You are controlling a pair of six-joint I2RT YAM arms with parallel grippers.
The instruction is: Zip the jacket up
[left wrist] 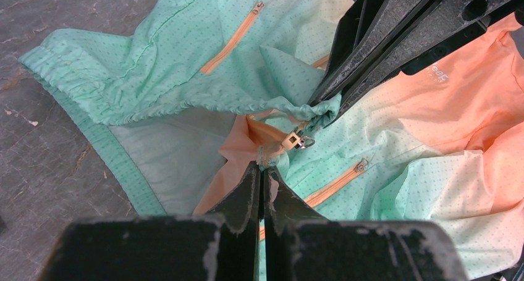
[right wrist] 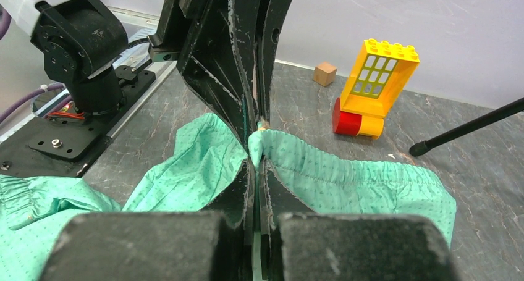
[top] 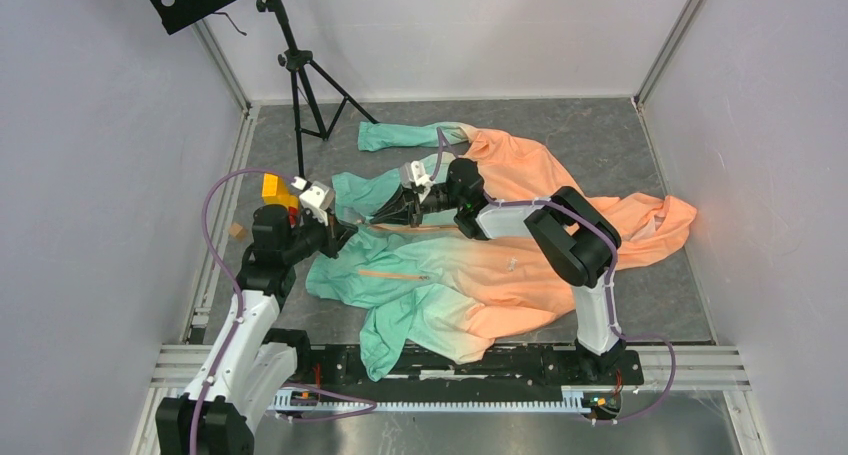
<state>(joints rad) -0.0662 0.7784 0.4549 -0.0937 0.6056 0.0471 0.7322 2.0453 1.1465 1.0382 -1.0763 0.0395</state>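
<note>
The jacket [top: 480, 275] lies spread on the grey floor, mint green on the left and peach on the right. My left gripper [top: 345, 231] and right gripper [top: 380, 215] meet tip to tip at its green hem end. In the left wrist view my left gripper [left wrist: 262, 165] is shut on the jacket's bottom edge, just below the metal zipper slider [left wrist: 298, 139]. The right arm's fingers [left wrist: 371, 52] come in from the upper right and pinch the gathered hem. In the right wrist view my right gripper [right wrist: 256, 159] is shut on a fold of the green hem [right wrist: 346, 170].
A yellow and red toy block [top: 272, 187] [right wrist: 374, 86] and a small wooden cube [top: 237, 231] [right wrist: 324, 74] sit left of the jacket. A black tripod stand [top: 300, 75] is at the back left, one leg [right wrist: 469, 126] near the hem. White walls enclose the floor.
</note>
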